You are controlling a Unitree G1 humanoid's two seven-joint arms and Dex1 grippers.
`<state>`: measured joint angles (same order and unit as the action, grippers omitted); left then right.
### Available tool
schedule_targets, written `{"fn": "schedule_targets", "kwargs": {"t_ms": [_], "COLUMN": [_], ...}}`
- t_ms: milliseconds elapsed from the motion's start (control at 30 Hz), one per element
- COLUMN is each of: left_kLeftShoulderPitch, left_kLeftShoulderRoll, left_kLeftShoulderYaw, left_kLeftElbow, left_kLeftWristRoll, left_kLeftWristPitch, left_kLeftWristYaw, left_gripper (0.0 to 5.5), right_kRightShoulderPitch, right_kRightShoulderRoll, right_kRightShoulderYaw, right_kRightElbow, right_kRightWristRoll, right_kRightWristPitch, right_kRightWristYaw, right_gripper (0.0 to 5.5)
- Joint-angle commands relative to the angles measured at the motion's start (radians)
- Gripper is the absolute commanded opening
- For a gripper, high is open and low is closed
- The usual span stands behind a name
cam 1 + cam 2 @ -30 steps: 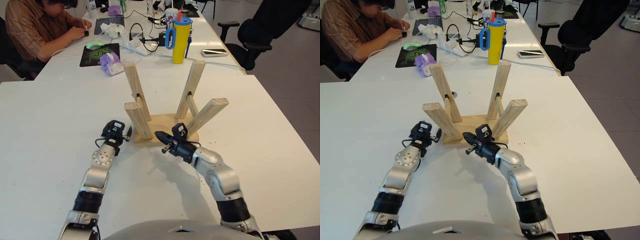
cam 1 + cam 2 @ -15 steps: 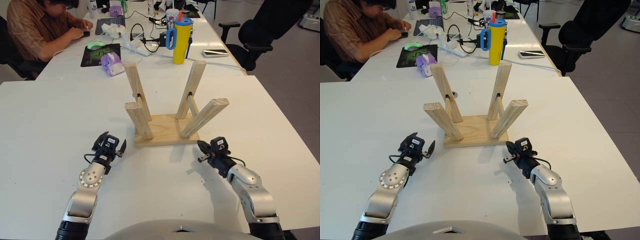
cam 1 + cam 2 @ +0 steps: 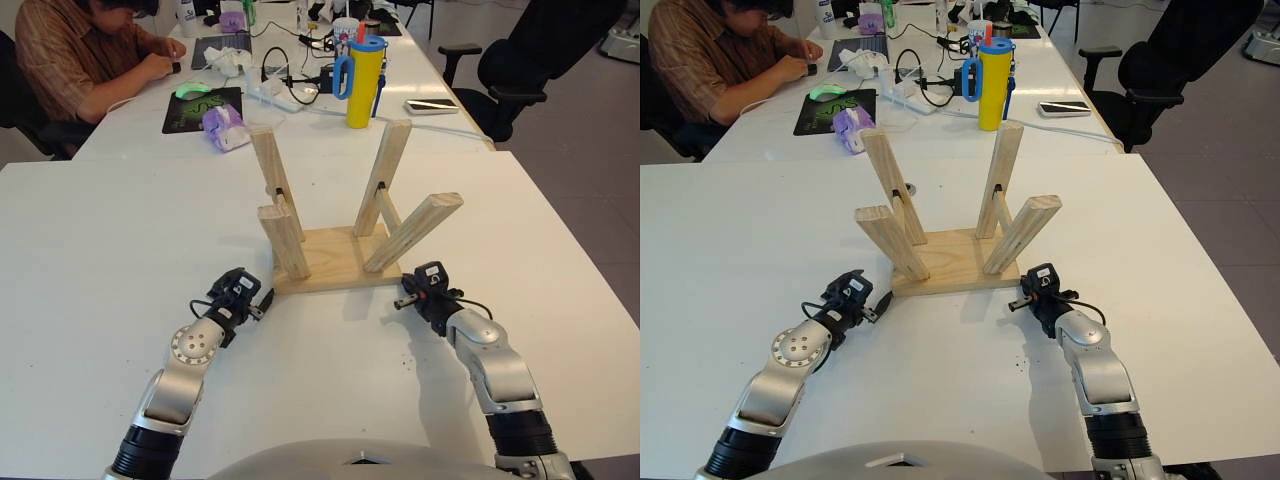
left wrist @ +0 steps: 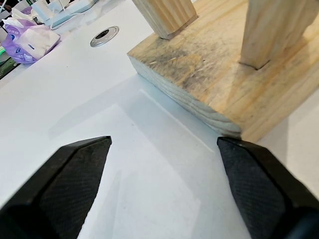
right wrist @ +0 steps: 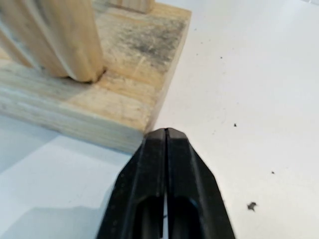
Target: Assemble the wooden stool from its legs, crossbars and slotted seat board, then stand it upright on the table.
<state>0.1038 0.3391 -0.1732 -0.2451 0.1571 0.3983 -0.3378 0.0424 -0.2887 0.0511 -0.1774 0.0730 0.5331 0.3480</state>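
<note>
The stool (image 3: 388,175) sits upside down mid-counter (image 3: 100,250), seat board (image 3: 335,262) flat, legs up. The left claw (image 4: 164,143) gapes wide just off the board's near left corner. The right claw (image 5: 165,133), pinched closed on nothing, sits just beside its near right corner.

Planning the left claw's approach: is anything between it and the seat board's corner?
Nothing. In the left wrist view, bare table runs from the open left claw to the corner of the seat board.
</note>
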Motion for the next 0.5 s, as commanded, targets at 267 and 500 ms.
{"fn": "schedule_targets", "kwargs": {"t_ms": [267,500], "left_kLeftShoulderPitch": [-0.118,-0.158], "left_kLeftShoulderRoll": [-0.091,-0.077], "left_kLeftShoulderYaw": [0.025,0.058], "left_kLeftElbow": [-0.192,-0.247], "left_kLeftWristRoll": [-0.245,-0.263], "left_kLeftWristPitch": [-0.071,0.009], "left_kLeftWristYaw": [-0.097,-0.083], "left_gripper": [3.99,3.99], "right_kRightShoulderPitch": [-0.114,-0.221], "right_kRightShoulderRoll": [0.077,0.115], "right_kRightShoulderYaw": [-0.022,-0.09], "right_kRightElbow": [-0.176,-0.253], "right_kRightWristRoll": [0.219,0.283], "right_kRightWristPitch": [0.099,0.201], "right_kRightWristYaw": [0.065,0.013], "right_gripper": [0.03,0.03]}}
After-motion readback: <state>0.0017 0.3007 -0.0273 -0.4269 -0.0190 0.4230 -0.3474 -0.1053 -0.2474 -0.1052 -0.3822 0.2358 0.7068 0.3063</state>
